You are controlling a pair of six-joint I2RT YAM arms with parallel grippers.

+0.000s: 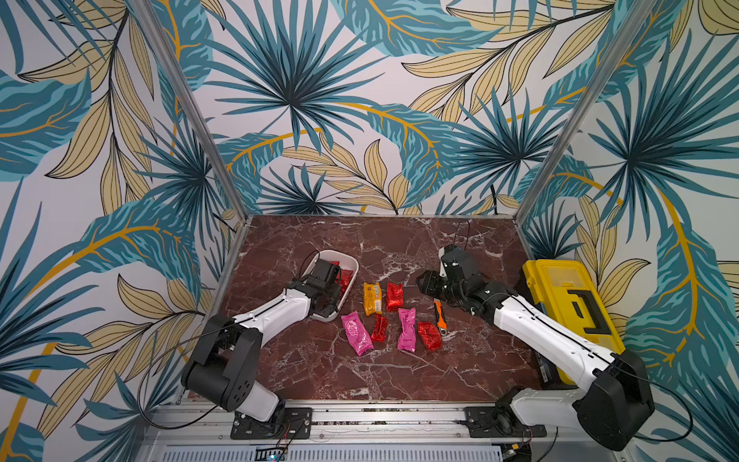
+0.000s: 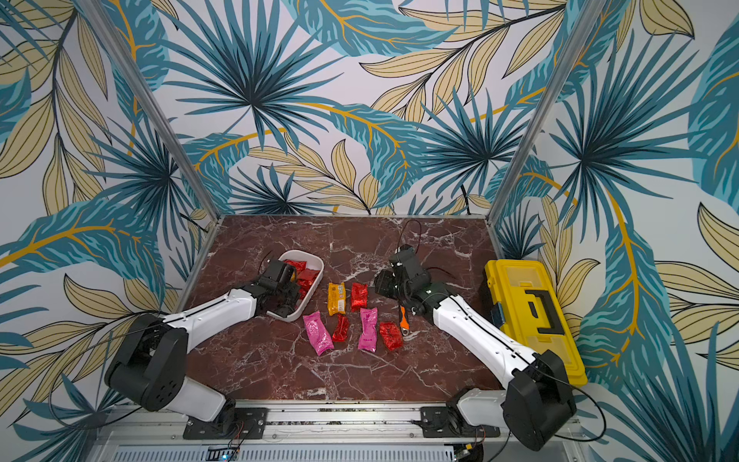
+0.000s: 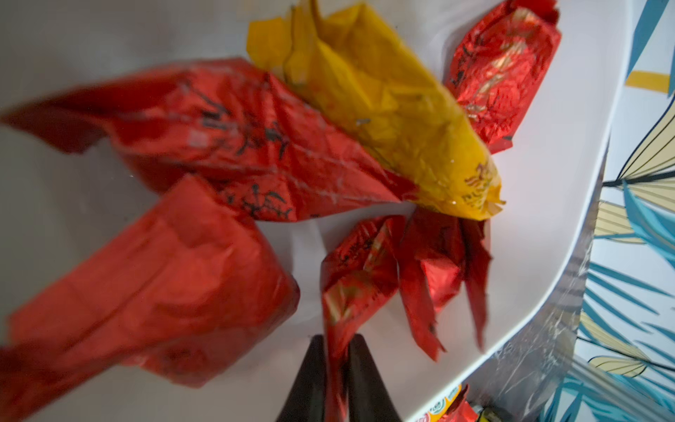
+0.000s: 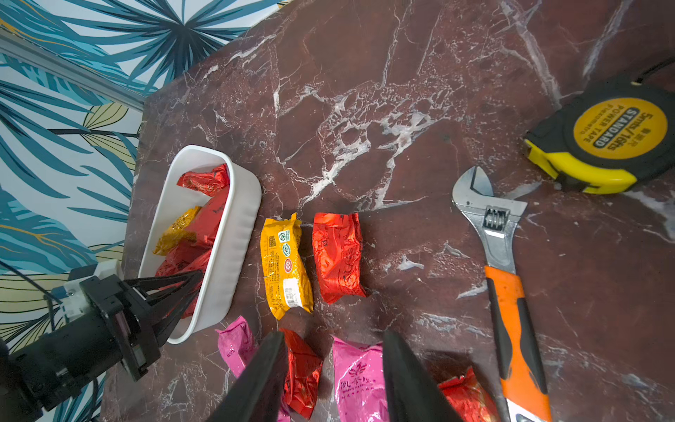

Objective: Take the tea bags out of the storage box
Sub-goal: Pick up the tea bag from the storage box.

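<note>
Jaws of the right gripper (image 4: 334, 336) stand spread, empty, near six tea bags (image 1: 407, 330) on the desk (image 1: 360, 376): two pink, three red, one yellow. At their ten o'clock, the left gripper's (image 3: 338, 341) pinch one red tea bag (image 3: 359, 270) inside the white storage box (image 4: 233, 255).

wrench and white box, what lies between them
Six tea bags, two in the far row and four nearer, shown in a top view.
</note>
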